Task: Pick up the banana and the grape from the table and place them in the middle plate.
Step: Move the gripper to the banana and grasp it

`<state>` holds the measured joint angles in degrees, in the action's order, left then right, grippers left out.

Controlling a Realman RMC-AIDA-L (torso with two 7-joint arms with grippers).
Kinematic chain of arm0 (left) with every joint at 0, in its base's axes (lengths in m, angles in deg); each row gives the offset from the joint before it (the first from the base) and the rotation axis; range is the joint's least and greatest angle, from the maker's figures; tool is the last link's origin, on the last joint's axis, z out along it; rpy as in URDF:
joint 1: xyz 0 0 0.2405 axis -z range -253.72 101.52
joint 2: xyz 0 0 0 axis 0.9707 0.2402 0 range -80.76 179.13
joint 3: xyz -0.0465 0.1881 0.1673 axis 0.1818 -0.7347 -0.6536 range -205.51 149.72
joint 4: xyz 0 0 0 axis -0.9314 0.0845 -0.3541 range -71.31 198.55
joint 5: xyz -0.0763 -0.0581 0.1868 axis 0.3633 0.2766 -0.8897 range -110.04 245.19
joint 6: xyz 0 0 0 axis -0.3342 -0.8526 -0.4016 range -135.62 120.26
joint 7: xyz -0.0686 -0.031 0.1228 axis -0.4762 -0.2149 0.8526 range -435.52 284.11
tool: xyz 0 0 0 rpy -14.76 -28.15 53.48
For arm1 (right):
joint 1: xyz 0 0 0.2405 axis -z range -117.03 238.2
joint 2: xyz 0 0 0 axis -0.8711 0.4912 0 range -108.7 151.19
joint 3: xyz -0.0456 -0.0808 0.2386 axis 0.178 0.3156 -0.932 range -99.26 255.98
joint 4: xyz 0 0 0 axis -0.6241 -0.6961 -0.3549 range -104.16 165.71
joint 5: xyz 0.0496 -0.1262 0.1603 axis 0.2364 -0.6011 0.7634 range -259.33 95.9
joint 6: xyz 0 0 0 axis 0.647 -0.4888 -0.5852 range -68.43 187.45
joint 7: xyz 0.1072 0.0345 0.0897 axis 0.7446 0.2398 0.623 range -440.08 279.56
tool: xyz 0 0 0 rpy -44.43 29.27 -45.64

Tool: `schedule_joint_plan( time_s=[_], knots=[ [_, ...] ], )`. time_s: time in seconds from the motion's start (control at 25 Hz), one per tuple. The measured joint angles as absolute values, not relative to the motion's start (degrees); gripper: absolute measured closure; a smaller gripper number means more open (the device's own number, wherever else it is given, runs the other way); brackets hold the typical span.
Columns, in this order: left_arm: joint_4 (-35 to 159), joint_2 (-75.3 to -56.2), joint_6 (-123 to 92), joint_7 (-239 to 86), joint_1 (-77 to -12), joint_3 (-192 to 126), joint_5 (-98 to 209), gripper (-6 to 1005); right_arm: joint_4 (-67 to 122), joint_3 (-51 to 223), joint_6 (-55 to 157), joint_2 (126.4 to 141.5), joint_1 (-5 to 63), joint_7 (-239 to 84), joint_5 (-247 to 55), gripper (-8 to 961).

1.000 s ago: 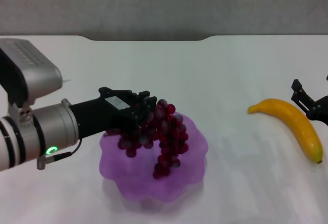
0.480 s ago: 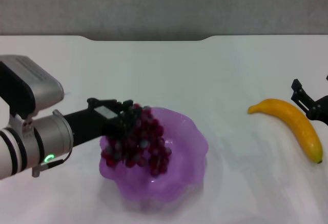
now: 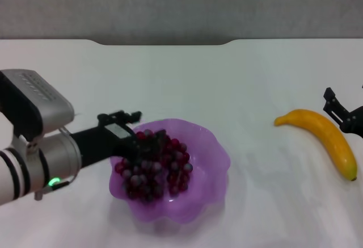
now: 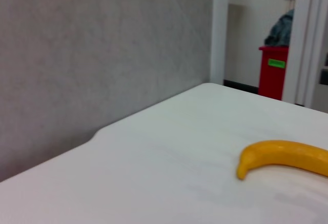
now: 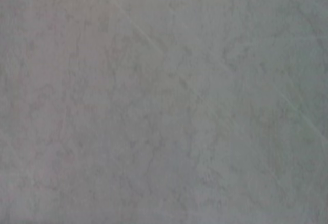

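Note:
The grape [image 3: 153,165] lies as a dark red-purple bunch inside the middle plate [image 3: 212,151], a translucent purple bowl with a wavy rim at the front centre of the table [image 3: 227,83]. My left gripper [image 3: 142,130] reaches in over the plate's left rim and sits right at the top of the bunch. The banana [image 3: 326,137] lies on the table at the right, and it also shows in the left wrist view [image 4: 287,157]. My right gripper [image 3: 338,112] stands open just beyond the banana's far side, not touching it.
The table's notched far edge [image 3: 161,43] meets a grey wall. The left wrist view shows a red bin [image 4: 274,73] far off past the table. The right wrist view holds only a plain grey surface.
My left arm has come down and drawn back to the left, lowering the hanging bunch until it rests inside the plate. The right arm and banana have not moved.

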<state>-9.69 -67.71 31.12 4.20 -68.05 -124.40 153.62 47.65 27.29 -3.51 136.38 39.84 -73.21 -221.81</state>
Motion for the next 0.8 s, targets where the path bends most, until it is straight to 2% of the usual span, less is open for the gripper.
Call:
schedule_joint_plan(
  time_s=[0.36,0.64,0.8],
  knots=[
    [-8.94,-67.58,29.43,8.56,-69.13,-115.93,163.41,241,47.66,27.29,-3.51,136.38,39.83,-73.23,-221.96,46],
    [3.89,-67.63,36.81,30.65,-68.41,-107.61,191.02,104,47.75,27.29,-3.51,136.38,39.83,-73.23,-222.04,47],
    [17.06,-67.63,44.30,43.92,-65.94,-103.16,205.90,104,47.78,27.29,-3.51,136.38,39.81,-73.23,-222.07,46]
  ],
)
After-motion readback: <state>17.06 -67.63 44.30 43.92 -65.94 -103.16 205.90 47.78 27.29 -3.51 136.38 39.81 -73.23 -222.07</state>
